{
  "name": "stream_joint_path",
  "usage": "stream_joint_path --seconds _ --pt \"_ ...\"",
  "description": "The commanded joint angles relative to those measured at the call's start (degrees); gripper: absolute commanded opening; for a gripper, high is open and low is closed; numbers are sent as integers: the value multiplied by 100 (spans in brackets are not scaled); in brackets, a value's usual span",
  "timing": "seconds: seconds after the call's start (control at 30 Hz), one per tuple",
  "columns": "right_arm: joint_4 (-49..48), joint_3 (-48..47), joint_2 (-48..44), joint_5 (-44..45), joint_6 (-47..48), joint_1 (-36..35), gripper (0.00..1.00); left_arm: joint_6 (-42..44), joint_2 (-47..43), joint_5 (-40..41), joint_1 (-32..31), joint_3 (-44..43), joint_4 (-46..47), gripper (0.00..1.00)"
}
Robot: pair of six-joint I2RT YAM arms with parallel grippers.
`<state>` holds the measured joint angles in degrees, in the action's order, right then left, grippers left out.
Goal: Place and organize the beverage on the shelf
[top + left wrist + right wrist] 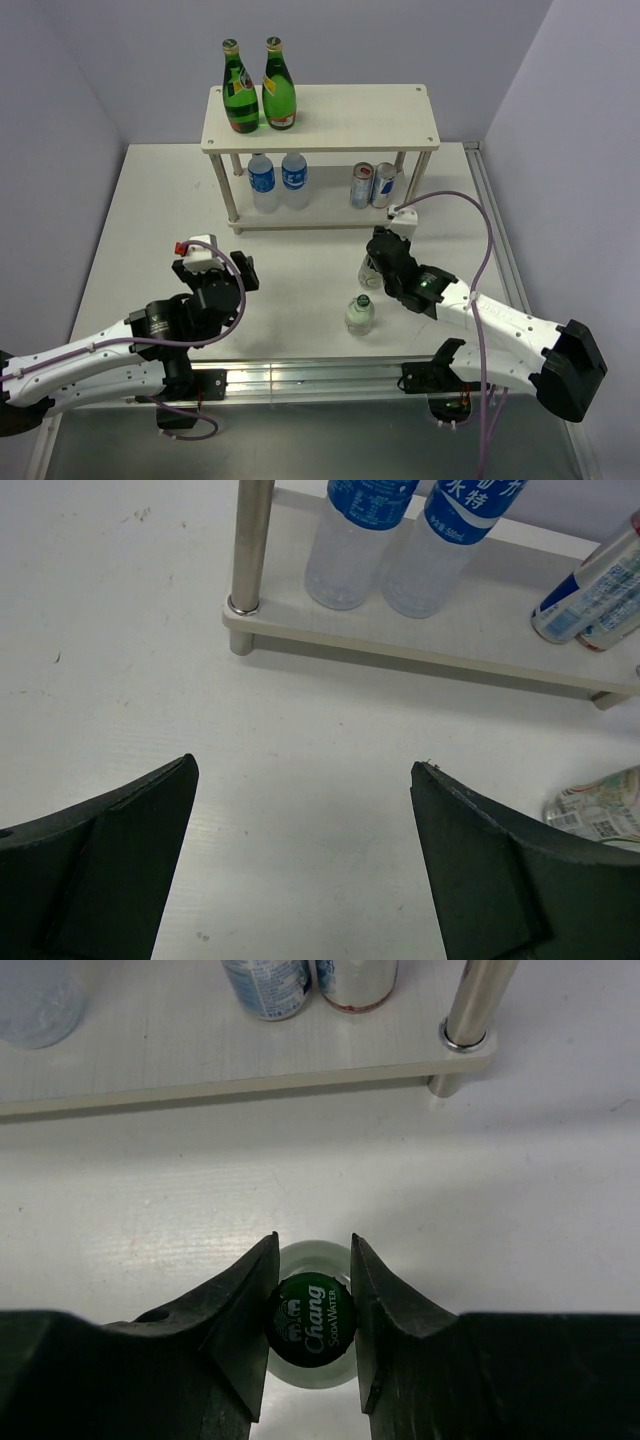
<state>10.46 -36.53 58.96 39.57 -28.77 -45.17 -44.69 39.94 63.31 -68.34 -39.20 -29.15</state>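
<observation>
1. Table (150, 220): white, bears all that follows.
2. Shelf (350, 115): two pale boards on silver legs, at the far middle of the table.
3. Left gripper (305, 780): jaws spread wide, nothing between them, high over bare table in front of the shelf's left end.
4. Right gripper (312, 1260): jaws narrow, clamped on the neck of item 7, in front of the shelf's right end.
5. Green bottles (240, 95): two, upright, side by side at the left end of the top board.
6. Water bottles (263, 180): two, clear with blue labels, upright, side by side on the lower board, left of centre.
7. Soda bottle (312, 1322): clear glass, green cap reading "Chang Soda Water", upright on the table just in front of the shelf's right front leg. The fingers (245, 1310) press on either side of the cap.
8. Second soda bottle (359, 314): same kind, upright, free on the table, just nearer the arm bases than item 7.
9. Cans (363, 185): two, upright, touching, on the lower board near its right end.
</observation>
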Motion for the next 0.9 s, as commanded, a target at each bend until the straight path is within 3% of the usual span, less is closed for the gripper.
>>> stream_joint_path --seconds 0.0,0.43,0.87 --pt "113 -881 -350 323 144 -89 0 -102 -66 287 -31 70 58 94" --pt "1669 -3482 10 516 715 -89 0 -937 -4 577 -31 -61 -777 95" --pt "2601 -6811 1213 754 1638 -80 0 -1174 -92 621 -31 -61 -988 95"
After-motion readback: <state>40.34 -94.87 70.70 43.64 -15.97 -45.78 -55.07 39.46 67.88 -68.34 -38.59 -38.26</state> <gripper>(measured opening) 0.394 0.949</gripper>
